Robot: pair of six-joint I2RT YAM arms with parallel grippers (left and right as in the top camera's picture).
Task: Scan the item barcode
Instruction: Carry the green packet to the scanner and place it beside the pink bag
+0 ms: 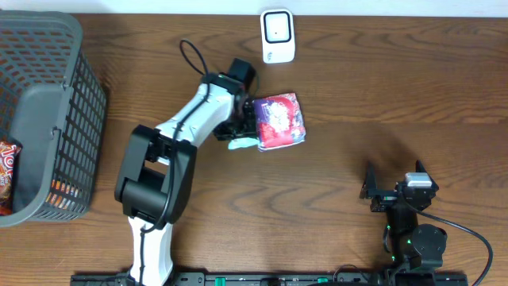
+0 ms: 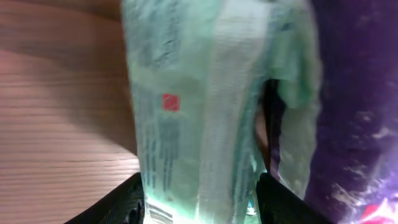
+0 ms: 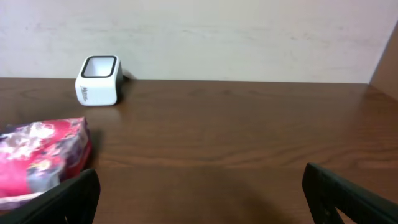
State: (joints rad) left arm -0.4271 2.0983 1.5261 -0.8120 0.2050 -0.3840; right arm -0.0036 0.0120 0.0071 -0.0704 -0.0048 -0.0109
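White scanner [image 1: 278, 36] stands beyond packet [image 1: 280, 121]; basket [image 1: 89, 111] far left.

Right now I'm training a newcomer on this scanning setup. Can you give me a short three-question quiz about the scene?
1. True or false: the packet is outside the basket.
2. Which hand is at the packet: A left hand, B right hand?
3. Fill in: the right hand is ____ (open or shut).
Key: 1 true; 2 A; 3 open.
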